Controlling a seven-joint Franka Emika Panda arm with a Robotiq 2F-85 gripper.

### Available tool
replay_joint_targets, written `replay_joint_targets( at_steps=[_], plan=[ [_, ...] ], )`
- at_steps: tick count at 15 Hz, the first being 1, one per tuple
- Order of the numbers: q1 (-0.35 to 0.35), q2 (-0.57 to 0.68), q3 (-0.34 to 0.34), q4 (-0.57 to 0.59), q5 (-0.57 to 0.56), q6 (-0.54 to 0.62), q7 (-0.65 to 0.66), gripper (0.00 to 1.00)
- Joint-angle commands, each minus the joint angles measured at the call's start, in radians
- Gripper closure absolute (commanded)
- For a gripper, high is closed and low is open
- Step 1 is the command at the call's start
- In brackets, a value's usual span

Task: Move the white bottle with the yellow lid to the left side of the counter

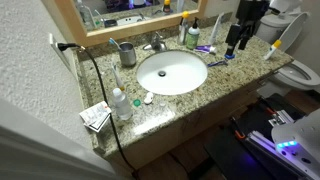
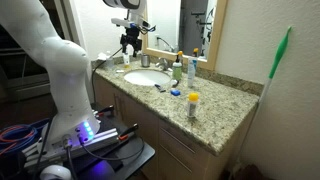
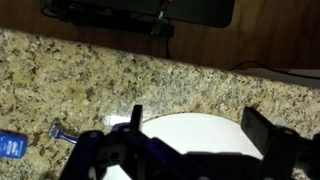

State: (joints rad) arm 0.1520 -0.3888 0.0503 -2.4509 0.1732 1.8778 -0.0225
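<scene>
The white bottle with the yellow lid [image 1: 183, 30] stands upright at the back of the counter [image 1: 235, 72], beside the chrome faucet [image 1: 155, 43] and a green-and-white bottle [image 1: 193, 36]. My gripper [image 1: 234, 45] hangs above the sink, well apart from the bottle; it also shows in an exterior view [image 2: 130, 44]. In the wrist view the gripper [image 3: 195, 120] is open and empty, above the rim of the white oval sink [image 3: 190, 138]. The bottle does not show in the wrist view.
A clear bottle [image 1: 120, 103] stands near the front edge at the counter's other end, also seen in an exterior view [image 2: 194, 103]. A metal cup [image 1: 127, 53] is behind the sink. A blue razor [image 3: 60, 131] lies on the granite. A black cable [image 1: 100, 90] crosses the counter.
</scene>
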Motion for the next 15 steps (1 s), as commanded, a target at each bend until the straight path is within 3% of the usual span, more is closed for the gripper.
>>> replay_joint_targets(
  at_steps=[1, 2, 3, 7, 8, 10, 13, 14, 15],
  plan=[
    [-0.014, 0.000, 0.012, 0.001, 0.004, -0.002, -0.004, 0.00],
    [-0.014, 0.000, 0.012, 0.001, 0.004, -0.002, -0.004, 0.00],
    [-0.022, -0.031, 0.025, -0.033, -0.007, 0.102, 0.028, 0.00],
    [-0.033, -0.078, 0.049, -0.092, 0.016, 0.301, 0.187, 0.00],
    [-0.028, -0.114, 0.081, 0.045, -0.002, 0.177, 0.290, 0.00],
    [-0.050, -0.155, 0.097, 0.086, -0.019, 0.166, 0.395, 0.00],
    [-0.083, -0.220, 0.129, 0.229, -0.009, 0.056, 0.583, 0.00],
    [-0.062, -0.197, 0.116, 0.153, -0.001, 0.134, 0.491, 0.00],
    [-0.074, -0.223, 0.125, 0.193, 0.000, 0.095, 0.534, 0.00]
  ],
)
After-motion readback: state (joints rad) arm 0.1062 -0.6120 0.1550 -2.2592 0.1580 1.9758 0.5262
